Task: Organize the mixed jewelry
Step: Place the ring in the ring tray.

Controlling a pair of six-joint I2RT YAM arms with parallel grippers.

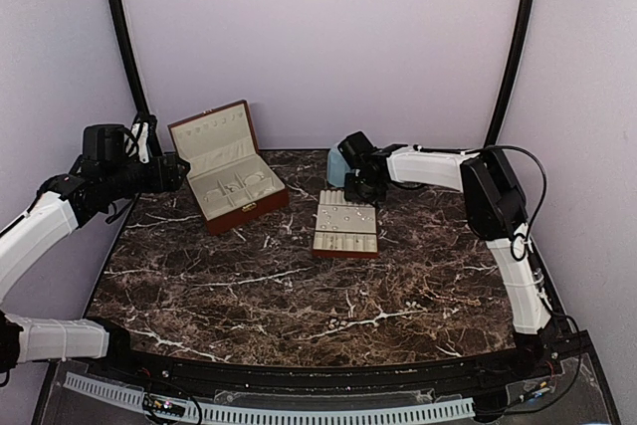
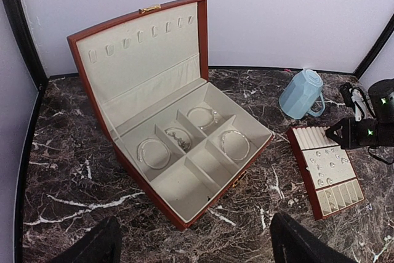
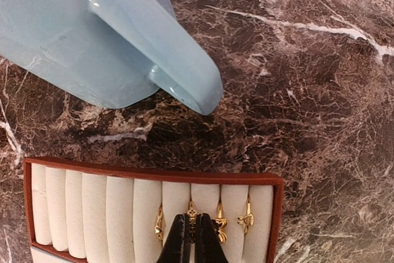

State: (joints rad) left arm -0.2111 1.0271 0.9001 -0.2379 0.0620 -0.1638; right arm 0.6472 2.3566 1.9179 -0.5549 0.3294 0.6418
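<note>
Landmark is the tray (image 1: 344, 242) (image 2: 340, 194) (image 3: 154, 175): flat, cream, red-brown rim, on the marble table (image 1: 299, 296).

The mixed jewelry (image 1: 344, 214) (image 2: 325, 163) is a scatter of tiny silvery specks on the tray's flat middle panel, between its two bands of ring slots. Pieces are too small to tell apart.

Gold rings (image 3: 218, 223) sit in the slots at the tray's far end, a few side by side.

Right gripper (image 1: 358, 184) (image 3: 189, 244) is over the tray's far end, fingers pressed together with no gap. Tips are right at one gold ring in the slots; cannot tell if it is pinched or only touched.

Blue mug (image 1: 336, 164) (image 2: 301, 93) (image 3: 92, 35) is just beyond the tray's far edge, handle pointing toward the tray, not touching it.

Jewelry box (image 1: 227, 168) (image 2: 178, 146) is left of the tray and apart from it, lid up. Bracelets (image 2: 154, 152) lie in its compartments.

Left gripper (image 1: 169, 174) (image 2: 196, 233) is well left of the tray, past the box, raised off the table. Fingers are spread wide and hold nothing.
</note>
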